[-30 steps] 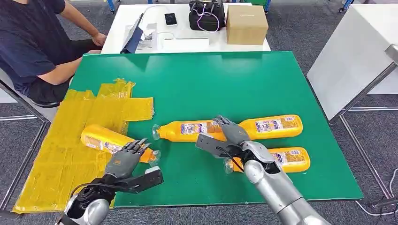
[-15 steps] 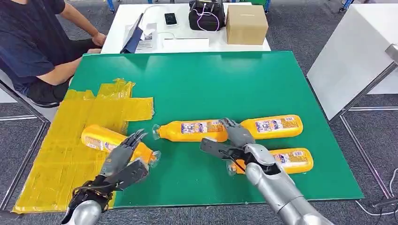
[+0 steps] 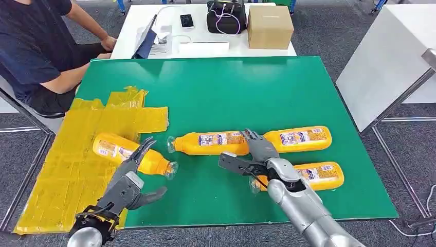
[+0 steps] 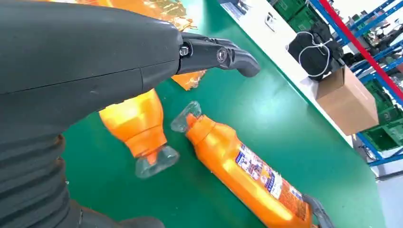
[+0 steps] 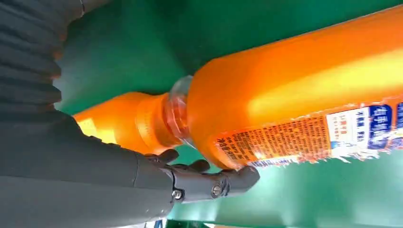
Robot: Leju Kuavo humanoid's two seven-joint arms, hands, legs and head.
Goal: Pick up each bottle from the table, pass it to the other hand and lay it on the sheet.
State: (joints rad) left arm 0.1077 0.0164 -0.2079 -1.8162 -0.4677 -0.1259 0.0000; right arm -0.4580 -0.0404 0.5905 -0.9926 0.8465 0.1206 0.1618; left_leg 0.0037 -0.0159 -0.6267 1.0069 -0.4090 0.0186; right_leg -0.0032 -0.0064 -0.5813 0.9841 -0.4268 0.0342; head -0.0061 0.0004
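Left hand [image 3: 129, 180] hovers with fingers spread and nothing in them, just near of the bottle on the sheet [image 3: 134, 155], which lies partly on the yellow sheet [image 3: 67, 154], its neck out over the green table [image 3: 247, 92]. Right hand [image 3: 253, 152] lies open-fingered over the spot where the middle bottle [image 3: 208, 143] meets the far right bottle [image 3: 303, 138]; whether it grips either, I cannot tell. One more, the near right bottle [image 3: 313, 175], lies beside that forearm.
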